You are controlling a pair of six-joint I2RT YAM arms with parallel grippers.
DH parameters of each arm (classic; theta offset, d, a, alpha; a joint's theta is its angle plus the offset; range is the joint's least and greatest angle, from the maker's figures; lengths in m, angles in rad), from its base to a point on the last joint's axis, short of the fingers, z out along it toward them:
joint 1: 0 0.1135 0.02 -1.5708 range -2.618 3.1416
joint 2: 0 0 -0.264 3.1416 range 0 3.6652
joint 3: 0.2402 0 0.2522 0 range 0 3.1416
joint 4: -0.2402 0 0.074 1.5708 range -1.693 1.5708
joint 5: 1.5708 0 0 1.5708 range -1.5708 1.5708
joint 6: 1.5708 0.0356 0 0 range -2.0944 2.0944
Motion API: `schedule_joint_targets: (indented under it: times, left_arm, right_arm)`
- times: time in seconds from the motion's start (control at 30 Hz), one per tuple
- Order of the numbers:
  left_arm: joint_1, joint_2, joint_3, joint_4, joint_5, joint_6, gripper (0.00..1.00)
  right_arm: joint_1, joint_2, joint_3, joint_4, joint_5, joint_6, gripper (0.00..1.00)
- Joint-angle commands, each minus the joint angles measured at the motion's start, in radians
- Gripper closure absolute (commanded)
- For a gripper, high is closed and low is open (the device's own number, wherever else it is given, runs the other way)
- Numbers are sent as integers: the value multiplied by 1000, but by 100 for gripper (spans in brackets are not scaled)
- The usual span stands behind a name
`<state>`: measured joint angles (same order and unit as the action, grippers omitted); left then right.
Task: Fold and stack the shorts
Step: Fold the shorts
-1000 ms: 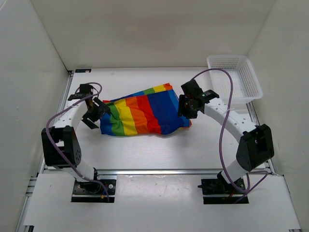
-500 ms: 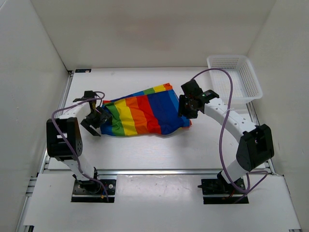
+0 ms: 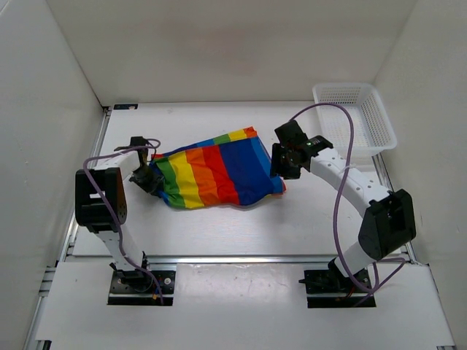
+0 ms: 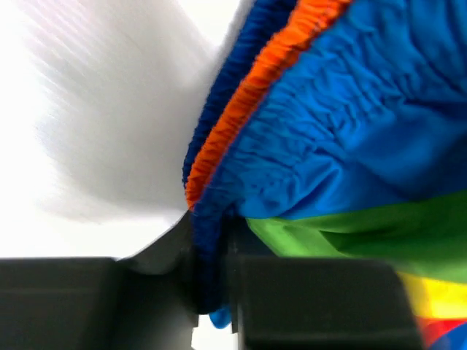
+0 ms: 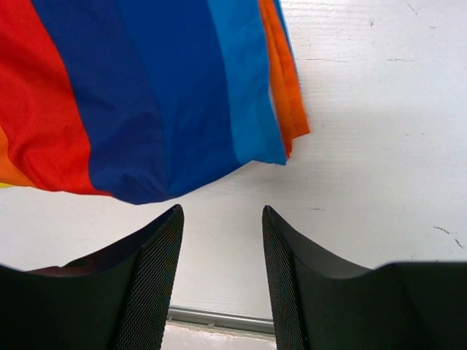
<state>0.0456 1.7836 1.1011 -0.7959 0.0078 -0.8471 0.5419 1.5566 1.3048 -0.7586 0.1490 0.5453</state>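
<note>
The rainbow-striped shorts lie flat in the middle of the table, waistband end at the left. My left gripper is shut on that left edge; in the left wrist view the dark blue and orange elastic hem of the shorts is pinched in the left gripper. My right gripper hovers at the shorts' right edge. In the right wrist view the right gripper stands open over bare table, with the blue and orange edge of the shorts just beyond the fingertips, untouched.
A white mesh basket stands at the back right corner. White walls enclose the table on three sides. An aluminium rail runs along the near edge in front of the arm bases.
My left gripper moved in to the shorts' left edge and closed on it; the cloth there shifted slightly. The right arm stayed put with its jaws unchanged.
</note>
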Motion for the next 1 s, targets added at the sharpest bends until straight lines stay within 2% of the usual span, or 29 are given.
schedule_joint_targets:
  times: [0.0,0.07,0.2,0.27,0.47,0.5,0.6,0.63,0.7,0.73,0.83,0.93,0.97]
  left_arm:
    - [16,1,63,-8,-96,63,90]
    - [16,-10,165,-78,-175,117,90]
    - [-52,-19,389,-291,-421,180,90]
    - [-105,-20,509,-391,-480,191,90]
    - [-269,5,718,-541,-635,256,90]
    - [-292,17,730,-542,-670,266,90]
    - [-339,42,763,-597,-693,266,90]
    - [-339,42,763,-597,-684,266,90]
    - [-339,28,726,-597,-671,254,90]
    - [-329,28,708,-585,-660,253,90]
    - [-277,-10,616,-553,-585,241,90]
    - [-196,-74,495,-464,-481,252,90]
    - [-173,-94,462,-436,-394,252,90]
  right_arm:
    - [1,-56,4,-16,27,-11,47]
    - [1,-66,-6,-16,27,-21,47]
    - [1,-75,-15,-25,37,-21,47]
    - [1,-64,-15,-25,28,-30,47]
    - [-8,-55,-15,-7,9,-30,47]
    - [-8,-55,-15,-7,-3,-30,47]
    - [-8,-55,-15,36,-69,-57,56]
    - [6,-55,-4,54,-153,-68,64]
    - [56,-21,42,126,-251,-126,73]
    - [79,8,80,127,-288,-140,86]
    - [168,160,219,127,-384,-166,100]
    - [225,322,387,127,-410,-151,100]
    - [225,360,424,127,-454,-142,100]
